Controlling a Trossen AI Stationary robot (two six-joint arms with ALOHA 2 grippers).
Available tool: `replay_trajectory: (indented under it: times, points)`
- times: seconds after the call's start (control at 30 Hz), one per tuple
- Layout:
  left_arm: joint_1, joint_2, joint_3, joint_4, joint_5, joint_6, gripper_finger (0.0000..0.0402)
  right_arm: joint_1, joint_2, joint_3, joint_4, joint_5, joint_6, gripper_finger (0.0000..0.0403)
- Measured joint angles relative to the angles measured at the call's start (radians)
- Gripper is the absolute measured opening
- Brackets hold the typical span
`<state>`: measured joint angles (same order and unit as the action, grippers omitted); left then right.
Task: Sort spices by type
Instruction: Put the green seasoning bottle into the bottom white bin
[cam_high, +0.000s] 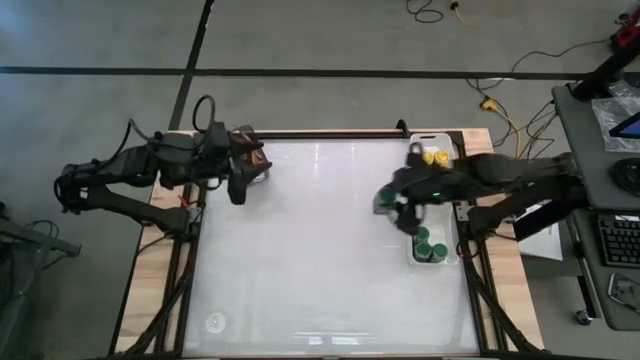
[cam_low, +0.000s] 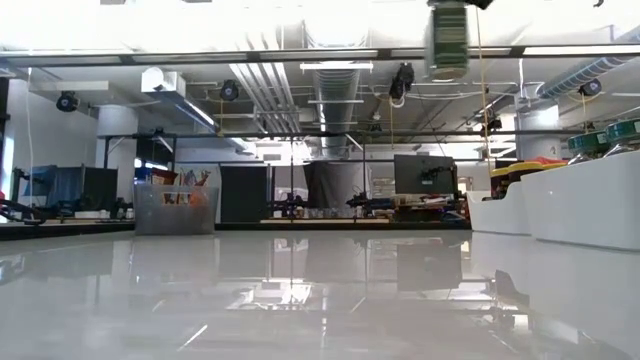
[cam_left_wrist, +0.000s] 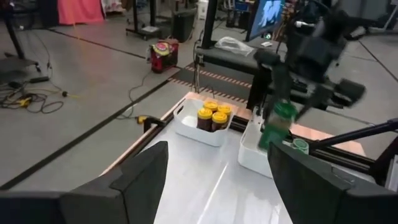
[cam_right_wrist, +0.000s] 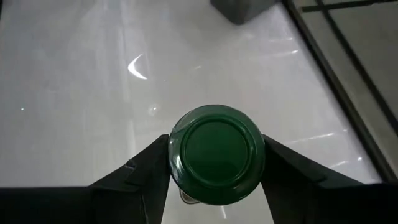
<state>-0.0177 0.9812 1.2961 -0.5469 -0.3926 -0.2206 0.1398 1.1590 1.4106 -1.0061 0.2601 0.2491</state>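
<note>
**A:** Looking at the right gripper (cam_right_wrist: 214, 180), what is it carrying?

**B:** A small round clear jar with a green lid (cam_right_wrist: 216, 163), pinched on its sides just under the lid, one finger on each side. It hangs in the air above the white table (cam_high: 300, 260), at the right side, just beside the white rectangular tray of green-lidded jars (cam_high: 432, 250). The farther white tray with the yellow-lidded jars (cam_high: 433, 157) sits beyond it.

**A:** How do you expect that jar to handle?

**B:** My guess: light and rigid, with smooth walls that could slip if the hold loosens. Glass or plastic I cannot tell, so I would treat it as breakable. The sides below the lid look like the sensible place to grip, since the lid rim gives a small ledge above the fingers. Lowering it straight down should avoid knocking its neighbours in the tray.

**A:** And the left gripper (cam_left_wrist: 217, 180)?

**B:** It waits at the far left of the table, fingers spread apart and holding nothing, near the grey square cup of brown sticks (cam_high: 257, 168).
</note>
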Motion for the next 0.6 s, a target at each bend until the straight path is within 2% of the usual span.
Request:
replay_trajectory:
  times: [0.27,0.47,0.6]
  points:
    - [0.0,0.016,-0.001,0.015,0.009,0.002,0.0261,0.0,-0.248,-0.159,-0.081,-0.008,-0.005,0.0199]
    - [0.0,0.016,-0.002,0.004,0.009,-0.005,0.0261,0.0,-0.36,-0.18,-0.251,-0.013,-0.009,0.0198]
    - [0.0,0.024,-0.002,0.004,0.009,-0.034,0.0261,0.0,-0.416,-0.182,-0.344,-0.067,0.027,0.0198]
